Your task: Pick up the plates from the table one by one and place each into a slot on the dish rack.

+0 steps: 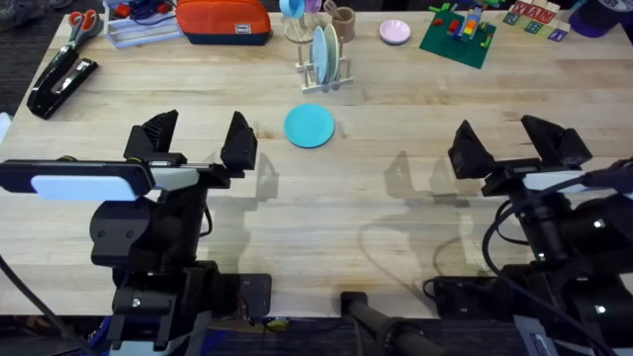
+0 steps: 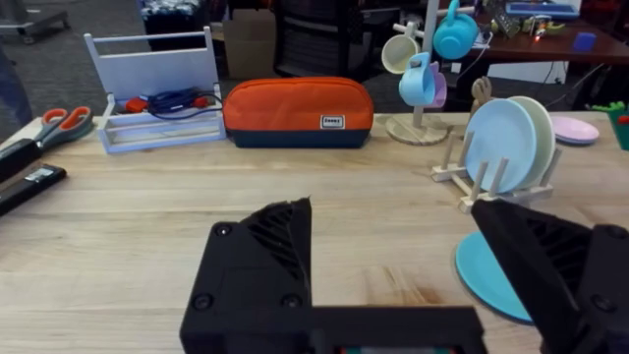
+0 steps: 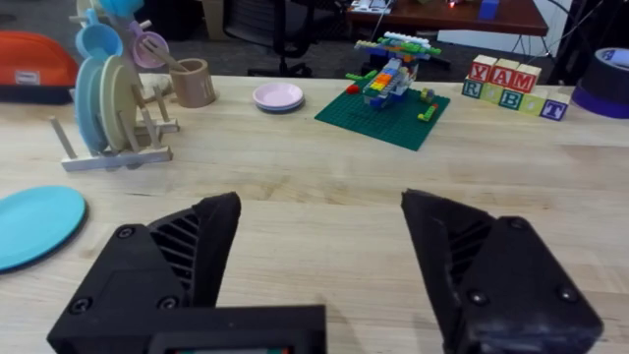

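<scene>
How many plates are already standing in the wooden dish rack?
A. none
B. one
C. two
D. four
C: in the dish rack a light blue plate and a pale green plate stand on edge, while the turquoise plate lies flat on the table.

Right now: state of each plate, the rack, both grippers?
turquoise plate: flat on the table, free
light blue plate: upright in the dish rack
pale green plate: upright in the rack behind it
pink plate: flat, far side
left gripper: open, empty
right gripper: open, empty
</scene>
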Robot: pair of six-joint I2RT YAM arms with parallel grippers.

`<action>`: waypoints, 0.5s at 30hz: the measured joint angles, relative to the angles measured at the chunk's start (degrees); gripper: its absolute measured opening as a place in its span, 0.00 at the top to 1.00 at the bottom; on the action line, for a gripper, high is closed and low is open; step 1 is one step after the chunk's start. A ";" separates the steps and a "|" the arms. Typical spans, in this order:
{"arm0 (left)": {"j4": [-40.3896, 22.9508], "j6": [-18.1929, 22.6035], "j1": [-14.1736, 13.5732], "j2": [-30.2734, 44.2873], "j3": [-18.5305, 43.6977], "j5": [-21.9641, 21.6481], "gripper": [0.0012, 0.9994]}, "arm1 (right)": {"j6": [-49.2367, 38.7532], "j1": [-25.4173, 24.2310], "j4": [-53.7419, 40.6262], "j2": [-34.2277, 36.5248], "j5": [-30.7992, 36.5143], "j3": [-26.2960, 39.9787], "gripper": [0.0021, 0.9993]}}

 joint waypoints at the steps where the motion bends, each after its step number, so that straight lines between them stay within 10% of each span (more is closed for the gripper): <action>1: 0.00 0.00 0.00 0.00 0.00 0.00 0.01 | 0.00 0.00 0.00 0.00 0.00 0.00 0.01; 15: 0.00 0.00 0.00 -0.01 0.00 0.00 0.01 | 0.02 0.00 0.58 0.00 -0.13 0.00 0.01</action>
